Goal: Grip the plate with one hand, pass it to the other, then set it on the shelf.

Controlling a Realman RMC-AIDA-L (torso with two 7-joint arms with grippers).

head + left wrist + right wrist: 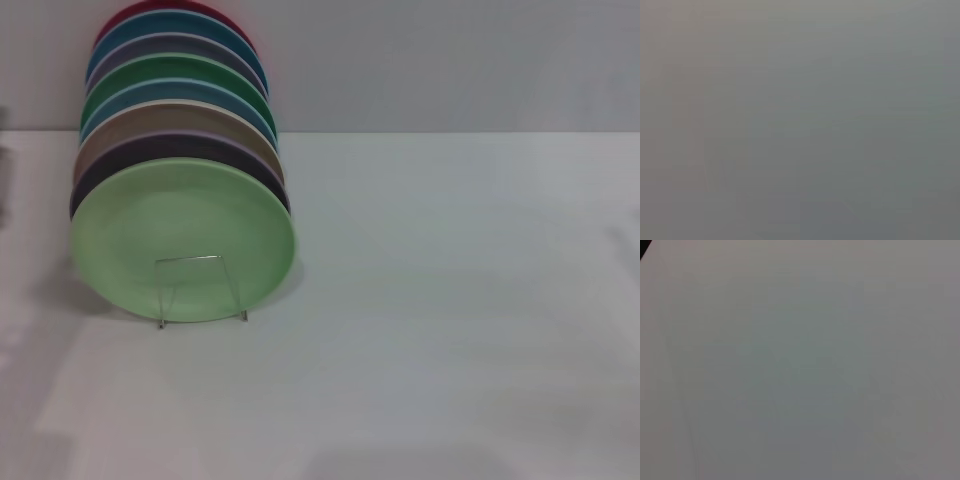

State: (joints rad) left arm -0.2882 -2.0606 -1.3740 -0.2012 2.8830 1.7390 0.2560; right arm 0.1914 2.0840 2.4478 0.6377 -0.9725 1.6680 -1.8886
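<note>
The pale mint-green plate [183,240] stands upright at the front of a row of coloured plates in the small wire and clear plate rack [200,290], at the left of the white table in the head view. Behind it stand several plates in dark purple, tan, blue, darker green, lilac and red. Neither arm nor gripper shows in the head view. The left wrist view and the right wrist view show only a plain grey surface, with no fingers and no objects.
The white table [450,300] stretches to the right of and in front of the rack. A pale wall stands behind it. A dim dark shape shows at the far left edge [4,170].
</note>
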